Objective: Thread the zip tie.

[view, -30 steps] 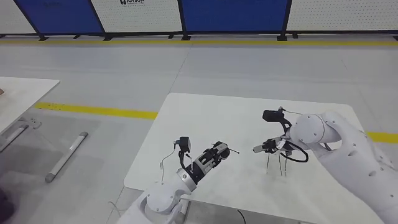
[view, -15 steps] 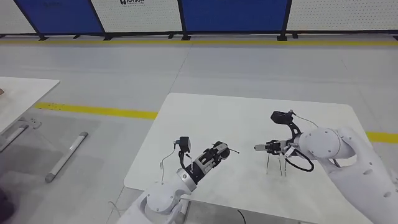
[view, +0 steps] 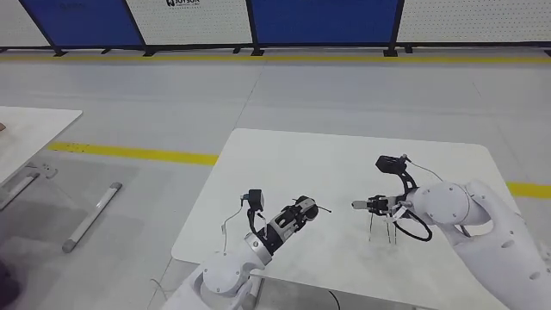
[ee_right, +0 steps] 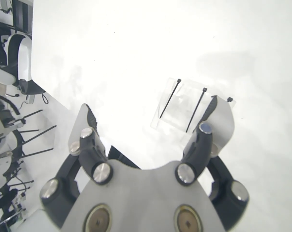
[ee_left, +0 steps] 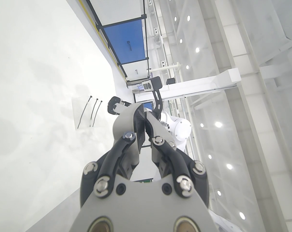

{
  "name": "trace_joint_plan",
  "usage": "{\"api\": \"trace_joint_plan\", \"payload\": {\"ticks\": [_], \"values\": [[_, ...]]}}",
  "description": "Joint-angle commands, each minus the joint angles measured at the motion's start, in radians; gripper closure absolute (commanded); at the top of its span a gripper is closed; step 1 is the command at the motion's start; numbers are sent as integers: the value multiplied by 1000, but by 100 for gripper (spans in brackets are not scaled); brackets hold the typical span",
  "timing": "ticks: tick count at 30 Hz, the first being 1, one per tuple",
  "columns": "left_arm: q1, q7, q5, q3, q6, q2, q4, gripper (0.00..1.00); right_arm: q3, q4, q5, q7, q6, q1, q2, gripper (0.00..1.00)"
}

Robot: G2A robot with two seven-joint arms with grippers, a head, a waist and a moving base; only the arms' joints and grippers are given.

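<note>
**Right gripper open above the zip ties, left gripper already holding one**

Three black zip ties (ee_right: 170,97) lie side by side on a clear sheet (ee_right: 182,102) on the table (view: 344,155). The right gripper (ee_right: 150,103) hovers well above the sheet with its fingers spread wide, and one finger hides most of the third tie. The left gripper (ee_left: 144,121) is well apart from the sheet, its fingers pressed together, with a thin black zip tie sticking out from between them. I judge that the step in hand is picking one tie, so threading has not begun. The next move calls for coming down over a single tie and closing low on it, because the ties lie flat and close to each other.
</note>
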Motion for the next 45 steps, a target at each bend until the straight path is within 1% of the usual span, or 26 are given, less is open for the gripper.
{"api": "trace_joint_plan", "payload": {"ticks": [1,3,5,6,12,14,18,24,27,30,31,32,33,34,35,36,41,43,45], "values": [[0,0,0,0,0,0,0,100,-1,5,-11,9,-2,-3,-2,0],[0,0,0,0,0,0,0,100,-5,16,-17,21,-2,-4,-6,0],[0,0,0,0,0,0,0,100,-10,11,-16,25,-4,-2,-10,0],[0,0,0,0,0,0,0,100,-6,-6,-9,6,-32,-4,-11,0],[0,0,0,0,0,0,0,100,-6,-6,-9,6,-32,-4,-11,0],[0,0,0,0,0,0,0,100,-1,-4,-5,-11,-45,-18,-11,0],[0,0,0,0,0,0,0,100,32,-33,-19,4,-2,-40,-1,0],[0,0,0,0,0,0,0,100,96,-56,-33,36,-2,-87,15,0],[0,0,0,0,0,0,0,100,103,-54,-60,59,-2,-100,15,0],[0,0,0,0,0,0,0,100,96,-32,-74,76,-2,-96,8,0],[0,0,0,0,0,0,0,100,91,-26,-77,80,-2,-92,4,18],[0,0,0,0,0,0,0,100,87,-20,-77,82,-2,-88,1,26],[0,0,0,0,0,0,0,100,83,-12,-79,86,-2,-85,-3,38],[0,0,0,0,0,0,0,100,78,-3,-83,88,-2,-79,-7,42],[0,0,0,0,0,0,0,100,75,0,-83,90,-2,-75,-11,40],[0,0,0,0,0,0,0,100,73,6,-84,92,-2,-72,-13,49],[0,0,0,0,0,0,0,100,70,15,-96,101,-2,-60,-26,50],[0,0,0,0,0,0,0,100,74,13,-100,104,-2,-61,-29,48],[0,0,0,0,0,0,0,100,80,13,-110,112,-2,-64,-31,50]]}}
